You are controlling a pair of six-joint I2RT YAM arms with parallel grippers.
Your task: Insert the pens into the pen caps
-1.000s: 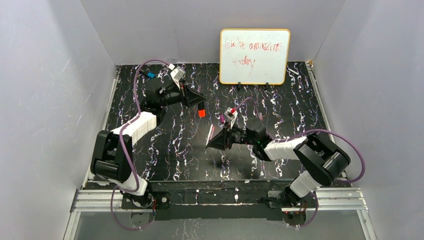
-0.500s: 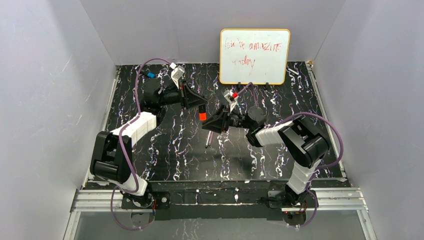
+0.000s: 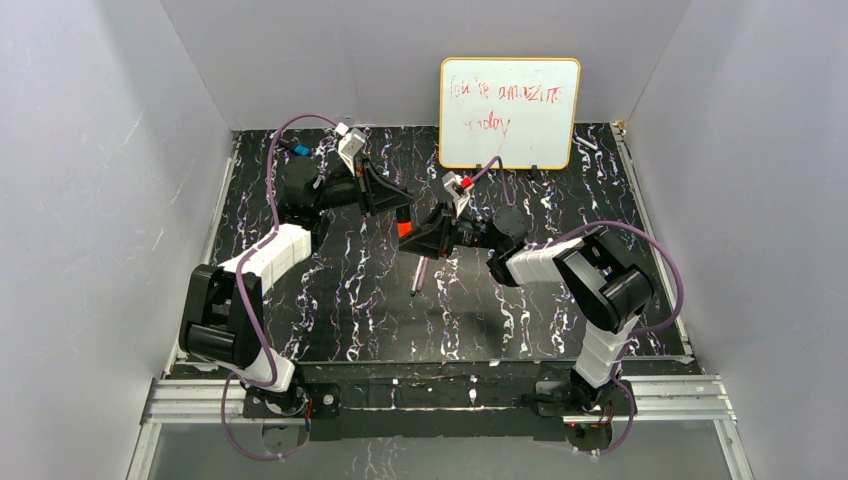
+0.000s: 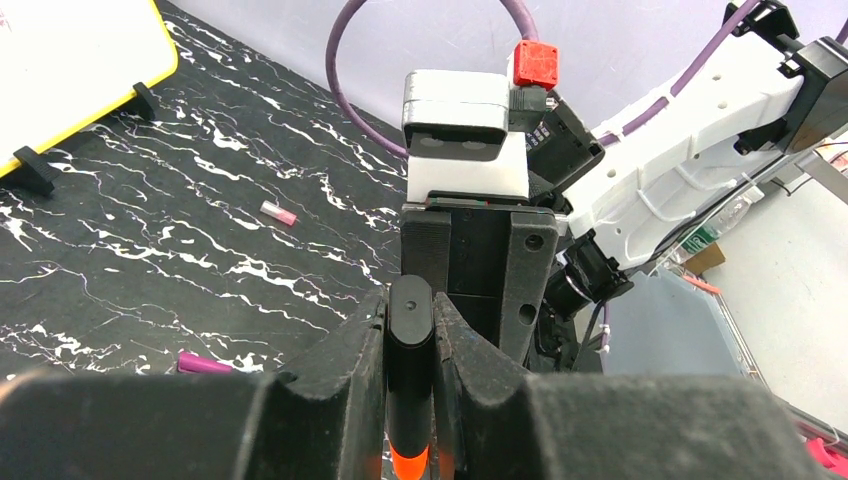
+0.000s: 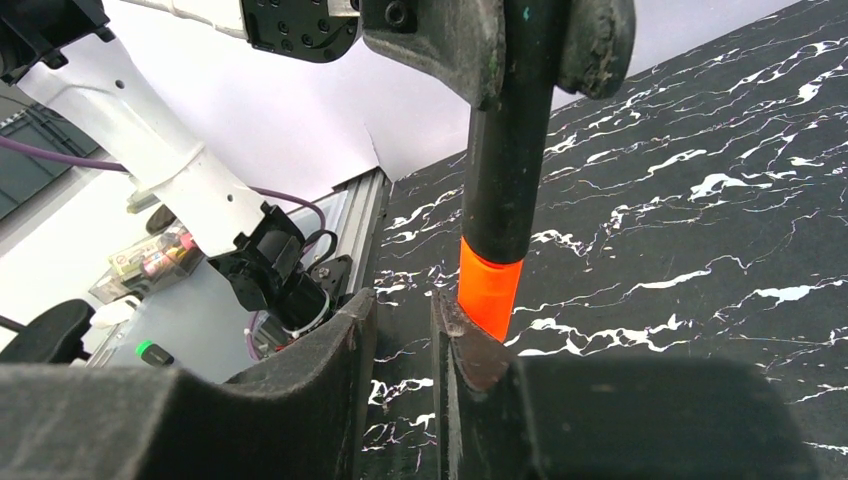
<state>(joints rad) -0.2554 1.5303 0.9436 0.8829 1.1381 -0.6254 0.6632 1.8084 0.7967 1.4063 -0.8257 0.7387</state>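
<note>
My left gripper (image 3: 399, 213) is shut on the black marker (image 4: 410, 360), which hangs upright with its orange end (image 3: 404, 229) pointing down above the table. In the right wrist view the marker (image 5: 505, 180) hangs from the left fingers, and its orange end (image 5: 490, 290) sits just behind my right fingertip (image 5: 470, 345). My right gripper (image 5: 405, 330) has a narrow gap with nothing in it; in the top view it (image 3: 420, 238) is right beside the orange end. A pale pen (image 3: 417, 275) lies on the table below. A magenta pen (image 4: 205, 365) and a small pink piece (image 4: 279, 212) lie on the table.
A whiteboard (image 3: 509, 98) with red writing stands at the back of the black marbled table (image 3: 350, 310). A small blue object (image 3: 301, 150) lies at the far left. Grey walls enclose the table on three sides.
My right gripper has moved from the table's centre back and left, up to the left gripper's marker. The pale pen seen at its tip a second ago still lies on the table.
</note>
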